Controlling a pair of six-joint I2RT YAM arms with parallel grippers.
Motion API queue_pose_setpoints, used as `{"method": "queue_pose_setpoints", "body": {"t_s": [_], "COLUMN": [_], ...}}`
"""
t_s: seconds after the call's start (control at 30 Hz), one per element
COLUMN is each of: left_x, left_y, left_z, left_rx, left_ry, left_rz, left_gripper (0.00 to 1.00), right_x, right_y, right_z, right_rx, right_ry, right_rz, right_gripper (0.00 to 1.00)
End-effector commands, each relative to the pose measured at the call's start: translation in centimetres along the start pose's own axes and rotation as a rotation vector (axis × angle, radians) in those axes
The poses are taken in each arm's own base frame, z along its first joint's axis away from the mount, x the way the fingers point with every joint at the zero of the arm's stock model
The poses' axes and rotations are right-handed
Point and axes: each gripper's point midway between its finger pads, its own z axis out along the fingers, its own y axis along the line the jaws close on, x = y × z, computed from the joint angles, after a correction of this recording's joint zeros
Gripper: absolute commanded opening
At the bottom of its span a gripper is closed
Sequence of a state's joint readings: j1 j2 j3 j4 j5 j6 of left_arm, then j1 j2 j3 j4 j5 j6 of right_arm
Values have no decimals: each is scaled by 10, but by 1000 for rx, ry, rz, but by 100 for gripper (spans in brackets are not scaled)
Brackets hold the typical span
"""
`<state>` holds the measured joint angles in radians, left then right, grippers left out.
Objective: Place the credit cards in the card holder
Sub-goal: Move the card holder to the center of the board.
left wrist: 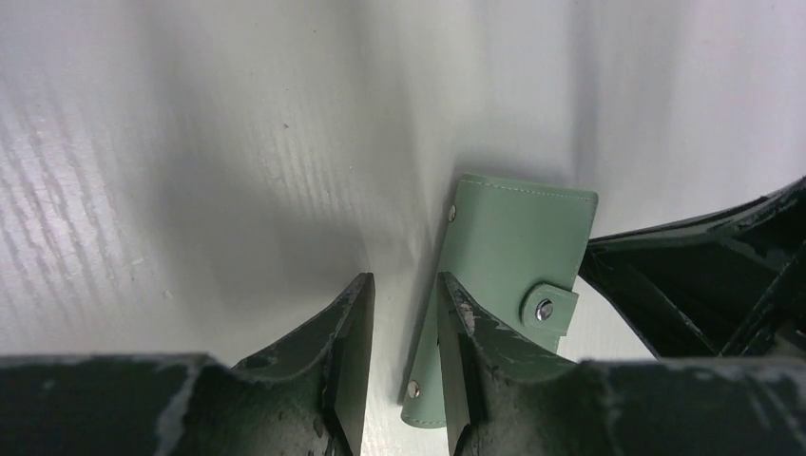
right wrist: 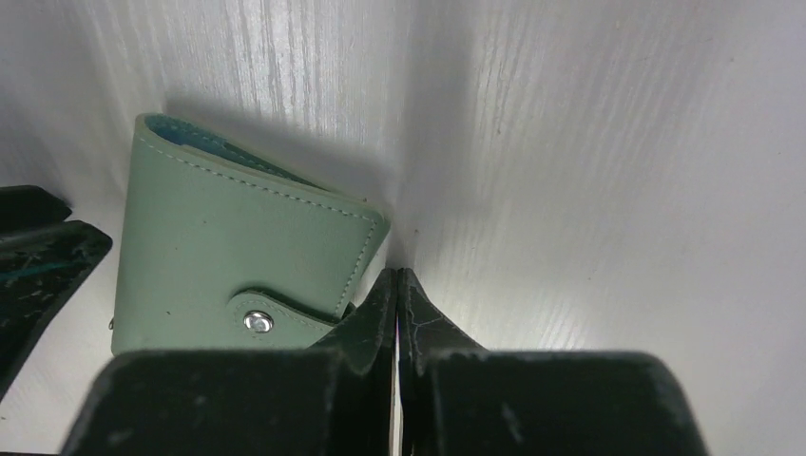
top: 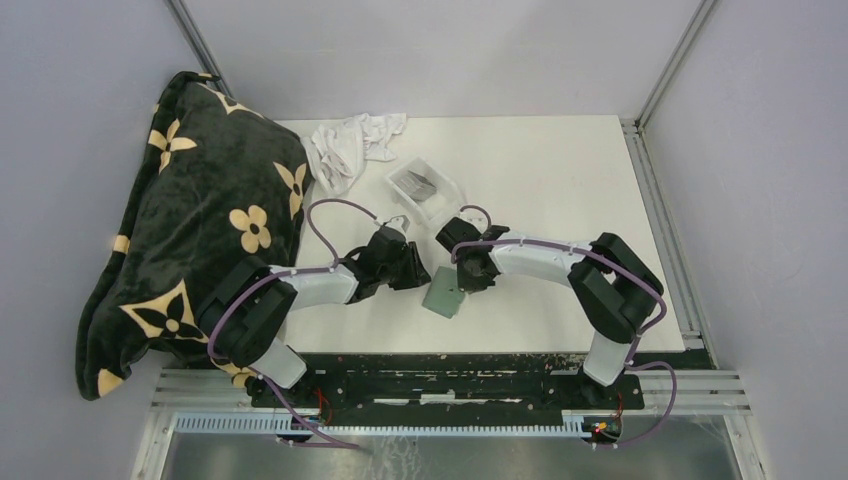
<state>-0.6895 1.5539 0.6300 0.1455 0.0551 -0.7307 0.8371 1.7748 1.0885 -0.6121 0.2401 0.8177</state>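
The card holder, a closed grey-green wallet with its snap tab fastened, lies on the white table between my two grippers. In the left wrist view the holder lies just right of my left gripper, which is narrowly open with its right finger over the holder's left edge. In the right wrist view the holder sits just left of my right gripper, which is shut with nothing visible between its fingers. From above, the left gripper and right gripper flank the holder. The grey credit cards lie in a clear tray.
The clear plastic tray stands just behind the grippers. A crumpled white cloth lies at the back left. A big black pillow with beige flowers covers the table's left side. The near table edge is a short way in front of the holder.
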Motion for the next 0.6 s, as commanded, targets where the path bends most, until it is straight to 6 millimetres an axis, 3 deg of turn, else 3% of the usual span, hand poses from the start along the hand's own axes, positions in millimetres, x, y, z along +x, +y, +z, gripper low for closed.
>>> {"method": "queue_pose_setpoints", "body": {"t_s": [0.0,0.2,0.57], "left_x": [12,22,15], "left_y": [-2,-7,-21], "left_z": [3,4,11], "left_rx": [51,97,134], "left_ry": [31,56,52], "left_rz": [-6,-39,-68], "left_gripper": [38,37,36], "right_x": [-11,-17,-47], "right_y": [14,23,36], "right_z": [10,18,30], "right_rx": [-69,-113,-139], "right_ry": [-2,28,38], "right_rz": [32,26,19], "right_gripper": [1,1,1]}}
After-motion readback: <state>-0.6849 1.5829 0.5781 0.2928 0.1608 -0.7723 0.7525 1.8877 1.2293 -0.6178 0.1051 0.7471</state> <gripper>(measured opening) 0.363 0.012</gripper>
